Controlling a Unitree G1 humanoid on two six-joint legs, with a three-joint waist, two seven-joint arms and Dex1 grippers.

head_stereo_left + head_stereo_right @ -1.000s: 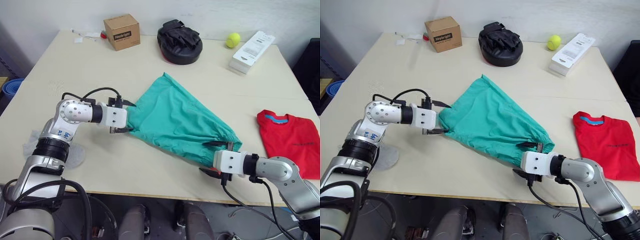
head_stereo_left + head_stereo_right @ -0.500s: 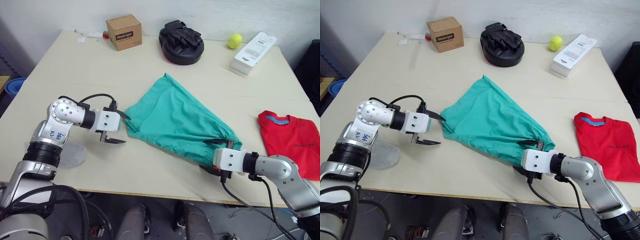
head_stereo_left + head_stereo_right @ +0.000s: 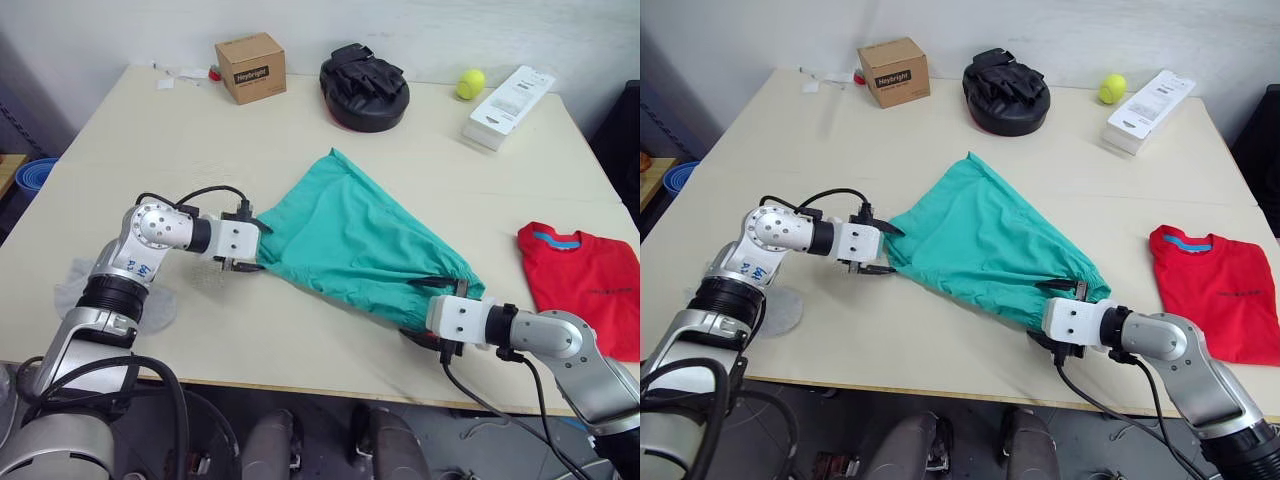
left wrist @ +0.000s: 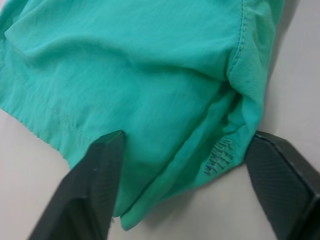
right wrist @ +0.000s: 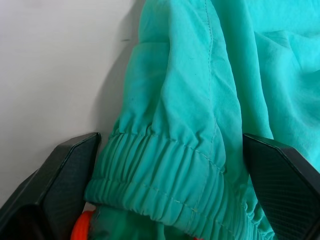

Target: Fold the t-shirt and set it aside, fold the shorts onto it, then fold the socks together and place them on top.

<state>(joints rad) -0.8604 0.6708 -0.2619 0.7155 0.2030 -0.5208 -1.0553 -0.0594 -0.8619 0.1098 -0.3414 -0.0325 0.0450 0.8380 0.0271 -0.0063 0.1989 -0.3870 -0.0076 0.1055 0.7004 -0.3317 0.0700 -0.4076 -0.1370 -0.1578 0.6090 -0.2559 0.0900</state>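
Observation:
The teal-green shorts (image 3: 350, 235) lie spread across the middle of the table. My left gripper (image 3: 258, 245) is open at their left hem corner, and the left wrist view shows that corner (image 4: 165, 115) lying between its two fingers (image 4: 95, 185). My right gripper (image 3: 425, 312) is open at the near right end, straddling the gathered waistband (image 5: 165, 170), with a bit of orange drawstring (image 5: 80, 231) beside it. The red t-shirt (image 3: 580, 280) lies folded at the right edge. Grey socks (image 3: 780, 310) lie partly hidden under my left arm.
Along the back of the table stand a brown cardboard box (image 3: 250, 67), a black padded mitt (image 3: 364, 85), a yellow tennis ball (image 3: 468, 83) and a white box (image 3: 508, 92). The table's front edge (image 3: 300, 378) runs just below my right gripper.
My left gripper drew back left off the shorts half a second ago and has now returned to the hem corner. The right gripper has stayed at the waistband.

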